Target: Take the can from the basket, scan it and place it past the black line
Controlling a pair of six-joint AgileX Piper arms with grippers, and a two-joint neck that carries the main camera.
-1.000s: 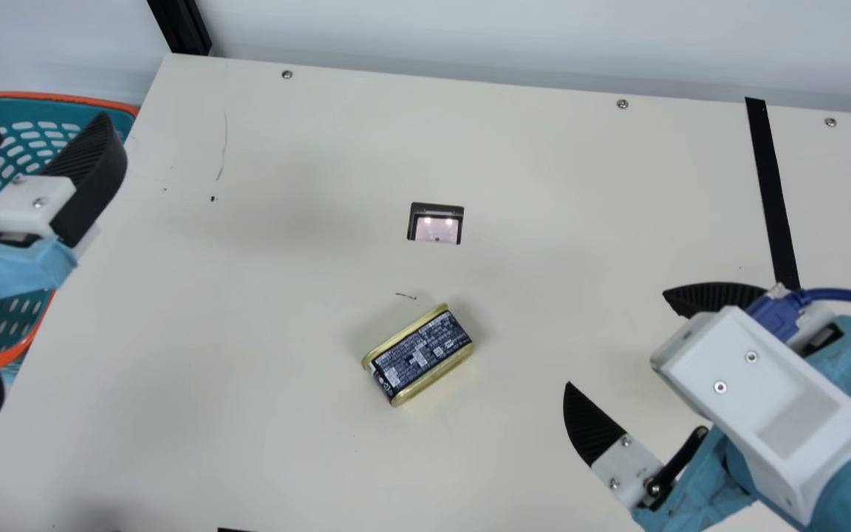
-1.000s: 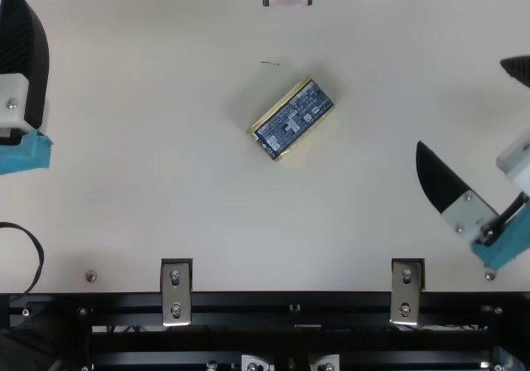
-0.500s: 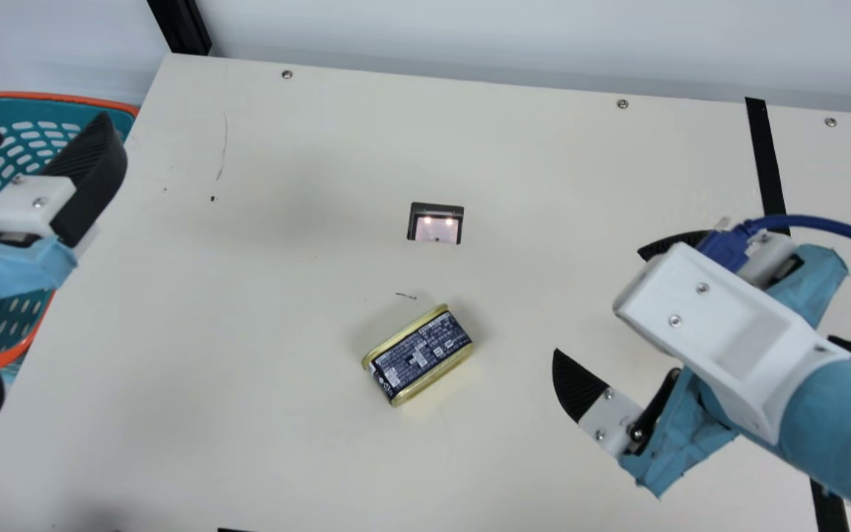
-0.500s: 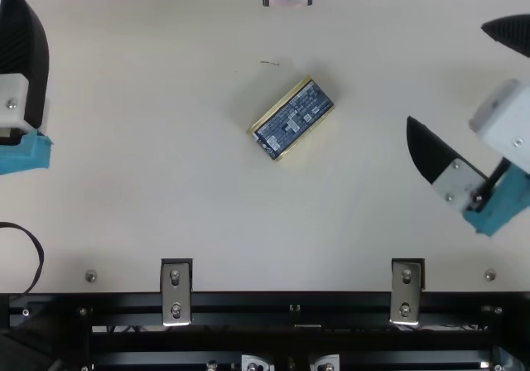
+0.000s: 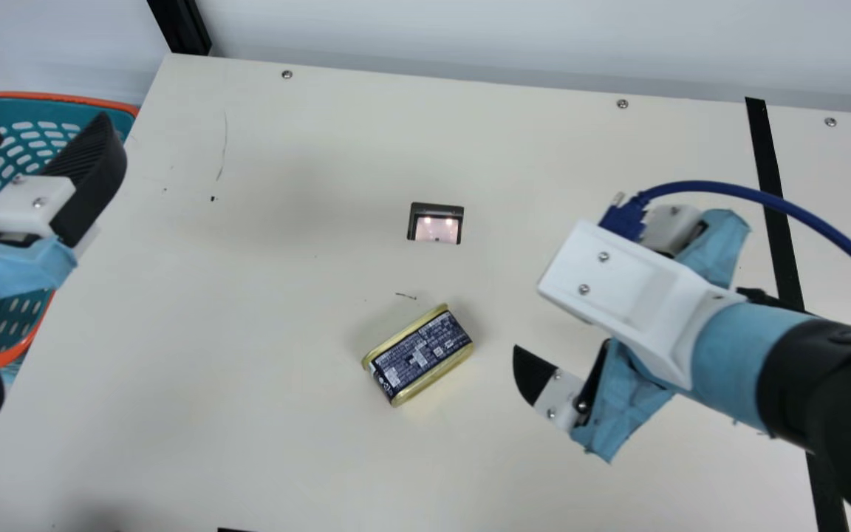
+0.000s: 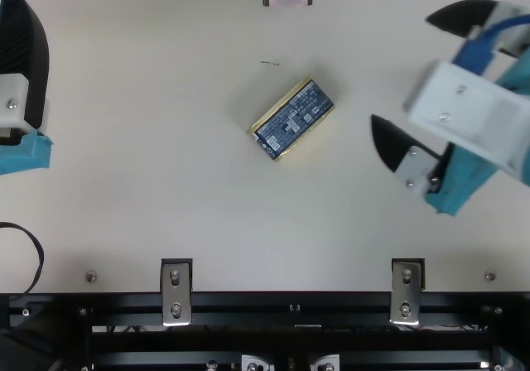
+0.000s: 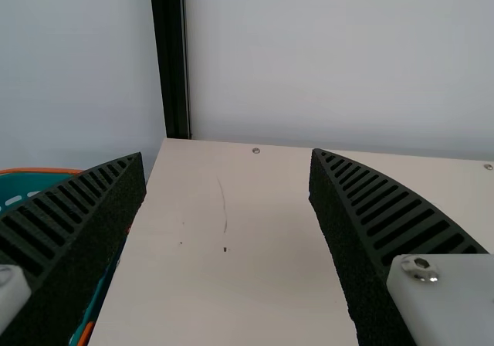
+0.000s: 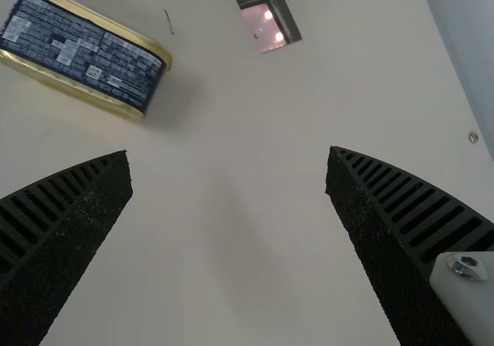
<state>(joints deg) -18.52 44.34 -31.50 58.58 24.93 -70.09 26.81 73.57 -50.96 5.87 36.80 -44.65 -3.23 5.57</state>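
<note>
Leftward across the top view, the right gripper (image 6: 400, 68) has been brought nearer the can (image 6: 291, 119), its fingers spread wide. In the main view, the can is seen unmoved on the table (image 5: 248, 414), between the basket (image 5: 93, 100) and the black line (image 5: 765, 162), near the lit scanner (image 5: 436, 227); the left gripper (image 5: 42, 117) is held by the basket. In the left wrist view, its fingers are parted widely. In the right wrist view, can and scanner are shown beyond the open fingers.

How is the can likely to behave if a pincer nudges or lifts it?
The can looks like stiff metal, so it should keep its shape when squeezed. It lies on a long side, gold rims at both edges, so a push would probably slide it rather than roll it. The shiny metal may be somewhat slippery.
</note>
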